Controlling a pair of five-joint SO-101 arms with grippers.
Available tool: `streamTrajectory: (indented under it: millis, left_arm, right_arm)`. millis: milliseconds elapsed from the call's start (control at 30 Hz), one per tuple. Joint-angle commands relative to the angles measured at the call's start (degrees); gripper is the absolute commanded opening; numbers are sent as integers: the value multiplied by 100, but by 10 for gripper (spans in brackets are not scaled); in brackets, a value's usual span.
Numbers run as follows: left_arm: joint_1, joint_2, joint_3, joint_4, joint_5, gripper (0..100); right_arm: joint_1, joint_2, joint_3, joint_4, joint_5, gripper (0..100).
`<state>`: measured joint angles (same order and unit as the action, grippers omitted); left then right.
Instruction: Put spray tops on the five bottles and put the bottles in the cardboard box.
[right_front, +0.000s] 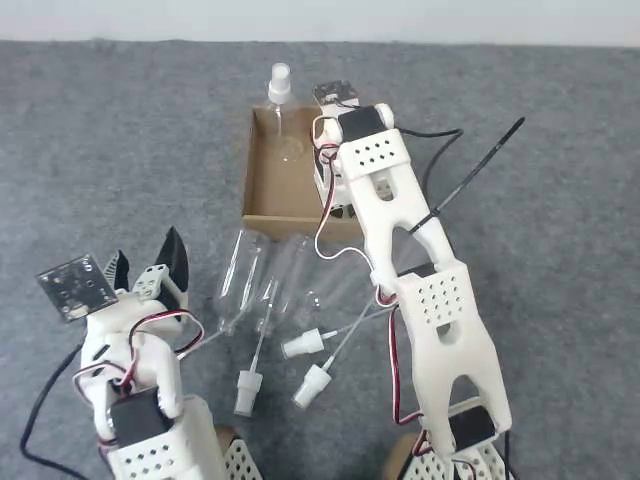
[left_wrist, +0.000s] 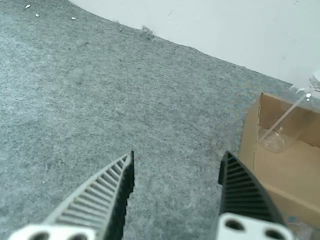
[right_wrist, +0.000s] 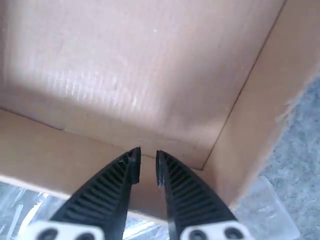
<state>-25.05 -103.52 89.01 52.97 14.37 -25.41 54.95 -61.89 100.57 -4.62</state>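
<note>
My right gripper (right_wrist: 147, 165), pinched narrow on nothing, hangs in the near right corner of the cardboard box (right_front: 262, 205). One capped bottle (right_front: 280, 120) stands upright in the box. The left gripper (left_wrist: 175, 180) gapes wide. I'd lift clear of the wall before fetching the loose bottles (right_front: 240, 275) and spray tops (right_front: 305, 345) lying near.

The left arm (right_front: 120, 330) and right arm (right_front: 440, 320) are white printed plastic, their links dotted with rows of small holes, with black servos (right_front: 362, 124) at the joints. Red, white and black wires (right_front: 319, 225) loop along them. A black tie (right_front: 480, 165) juts from the right arm. The left gripper (left_wrist: 178, 157) and right gripper (right_wrist: 148, 152) have black ribbed fingers (left_wrist: 110, 190) on white mounts (left_wrist: 50, 232) with round screw holes.
</note>
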Motion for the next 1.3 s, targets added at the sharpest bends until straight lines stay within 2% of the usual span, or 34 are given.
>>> streamTrajectory:
  millis: [0,733,967,1267]
  left_arm:
    - [-35,-97,-57,-220,-35,257]
    - [-35,-97,-57,-220,-35,257]
    - [-35,-97,-57,-220,-35,257]
    - [-35,-97,-48,-220,-35,257]
  right_arm:
    - [57,-620,-35,259,-26,13]
    - [4,-3029,1609,242,-26,13]
    - [-374,-4224,2532,233,-18,13]
    - [-541,-5262,3490,224,607,13]
